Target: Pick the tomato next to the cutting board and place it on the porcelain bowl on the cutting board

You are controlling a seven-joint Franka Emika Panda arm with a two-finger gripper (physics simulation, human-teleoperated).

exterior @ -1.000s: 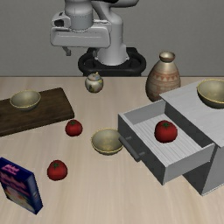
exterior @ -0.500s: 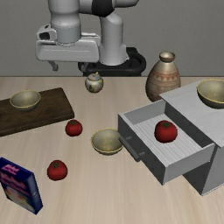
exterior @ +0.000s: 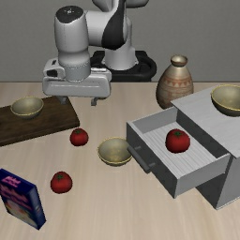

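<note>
Nothing done yet: tomato (exterior: 80, 137) sits on the table beside the cutting board (exterior: 54, 119), bowl (exterior: 27, 107) empty. Gripper (exterior: 56, 94) hovers above; it's open. You've got the whole pick and place left.

cutting board (exterior: 58, 113) cropped at edge, cabinet (exterior: 199, 112) likewise

We record a light wooden table (exterior: 112, 202). Directly on it, at the exterior view's left, lies a dark cutting board (exterior: 56, 114). A tomato (exterior: 80, 137) sits just beside the board's near corner. A second tomato (exterior: 61, 182) lies nearer the front, close to a blue box (exterior: 21, 198). A bowl (exterior: 115, 151) stands mid-table. A grey cabinet (exterior: 202, 117), drawer open, occupies the right. A brown vase (exterior: 175, 82) stands behind it.
</note>
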